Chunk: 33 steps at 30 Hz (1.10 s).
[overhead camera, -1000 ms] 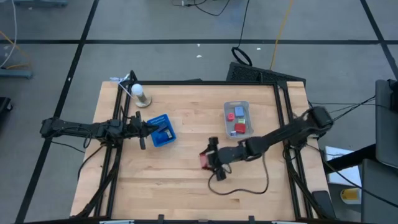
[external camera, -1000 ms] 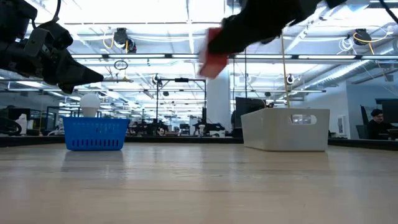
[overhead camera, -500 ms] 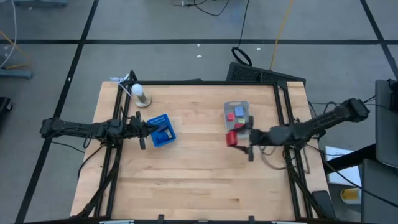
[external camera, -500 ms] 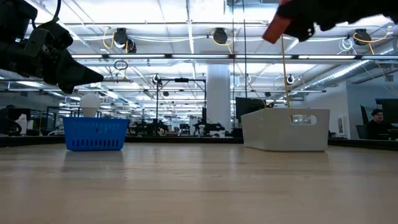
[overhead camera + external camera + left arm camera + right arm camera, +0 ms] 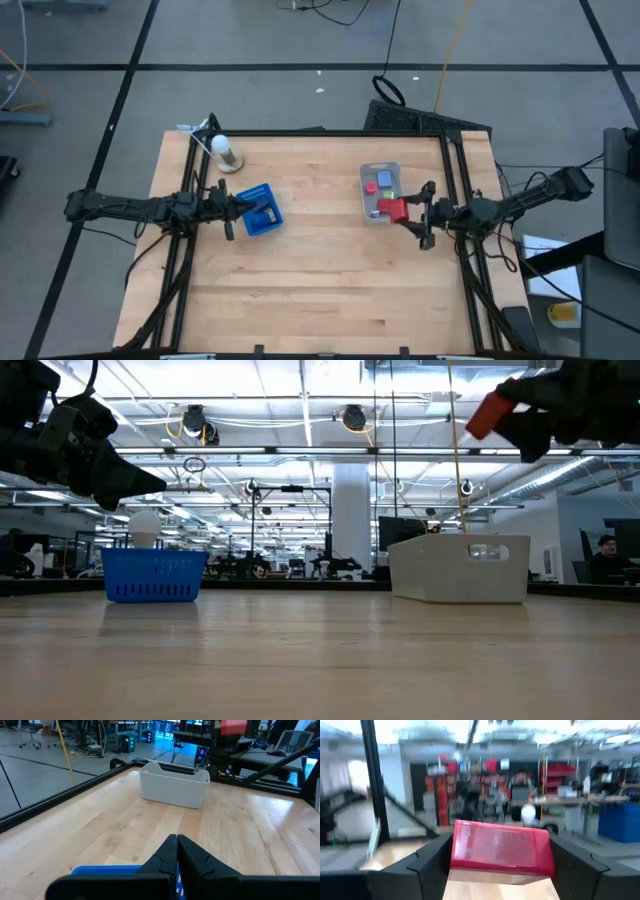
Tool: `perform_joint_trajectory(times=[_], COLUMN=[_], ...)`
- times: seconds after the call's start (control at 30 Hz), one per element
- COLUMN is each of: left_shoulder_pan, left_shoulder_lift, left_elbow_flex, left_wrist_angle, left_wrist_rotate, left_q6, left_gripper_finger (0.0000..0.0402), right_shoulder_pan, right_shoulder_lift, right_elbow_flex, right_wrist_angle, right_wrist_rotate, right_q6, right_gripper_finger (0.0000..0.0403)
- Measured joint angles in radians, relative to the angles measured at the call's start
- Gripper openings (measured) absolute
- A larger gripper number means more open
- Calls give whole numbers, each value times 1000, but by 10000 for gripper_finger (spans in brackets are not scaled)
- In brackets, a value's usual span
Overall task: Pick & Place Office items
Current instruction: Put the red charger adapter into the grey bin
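My right gripper [image 5: 404, 211] is shut on a red block [image 5: 391, 209] and hangs in the air by the near end of the clear bin [image 5: 380, 178]. The low view shows the block [image 5: 486, 412] high above the bin [image 5: 460, 568]. Inside the bin lie a small red piece [image 5: 371, 186] and a light blue one [image 5: 386, 179]. My left gripper [image 5: 176, 840] is shut and empty. It hovers at the edge of the blue tray [image 5: 262, 192], which holds a dark piece [image 5: 266, 213]. My right gripper pinches the red block [image 5: 502, 851] between its two fingers [image 5: 427, 862], one on each of the block's opposite sides. The fingers come level from the table's right side. The block is lifted clear of everything and looks tilted in the low view.
A white ball on a small stand [image 5: 224, 151] sits near the table's far left corner, behind the blue tray [image 5: 150, 574]. Black frame rails [image 5: 456, 165] run along the table's left, right and far sides. The middle and near wood [image 5: 320, 290] is bare.
My right gripper has carried the red block from the table's near middle toward the far right, up to the clear bin. It has turned from slanting to level and has stayed shut on the block, which has kept high above the table.
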Motion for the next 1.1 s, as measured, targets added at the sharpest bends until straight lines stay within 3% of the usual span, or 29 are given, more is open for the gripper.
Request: perform_joint_trajectory(times=[0.47,0.8,1.1], left_shoulder_pan=[0,0,0], left_shoulder_lift=[0,0,0], left_elbow_flex=[0,-1,-1], left_wrist_angle=[0,8,3], left_wrist_rotate=[0,-1,0], left_q6=[2,1,-6], left_gripper_finger=[10,10,10], right_shoulder_pan=[0,-4,-36], right_shoulder_lift=[-19,112,254], right_elbow_flex=[-17,210,349], right_wrist_angle=[15,-182,-362], right_wrist_rotate=[18,24,248], right_q6=[27,-7,24], right_gripper_finger=[268,268,268])
